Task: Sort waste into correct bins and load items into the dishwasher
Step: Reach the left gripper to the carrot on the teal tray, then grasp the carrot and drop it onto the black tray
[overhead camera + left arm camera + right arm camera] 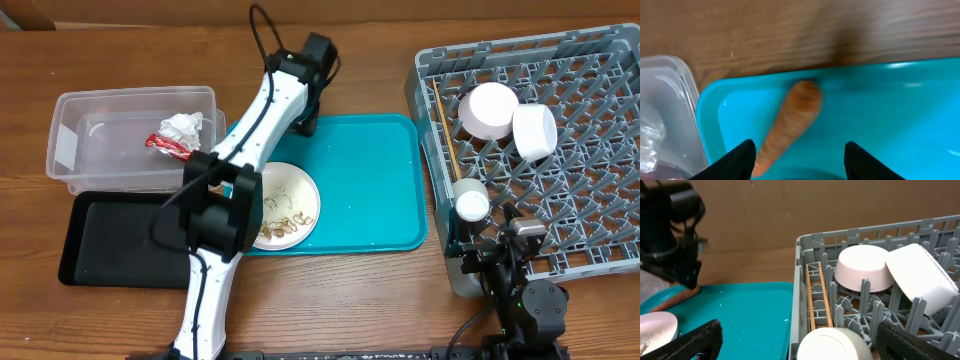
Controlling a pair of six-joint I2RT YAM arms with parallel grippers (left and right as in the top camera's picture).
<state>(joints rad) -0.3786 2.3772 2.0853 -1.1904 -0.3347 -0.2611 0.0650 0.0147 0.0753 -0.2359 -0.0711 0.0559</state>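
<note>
Hovers over the far-left corner of the teal tray (890, 110): left end effector (799, 152), fingers partly spread, gripping nothing. Finds the orange carrot piece (792, 120) flat on the tray just ahead, near the clear tub (670, 100), long axis slanting from the left finger toward the far rim. Reaches there on an arm (265, 110) stretched long across the table (350, 300), wrist tipped down. Shows the right end effector (800, 342) wide open, empty, by the dish rack (799, 255), well apart from the carrot.
</note>
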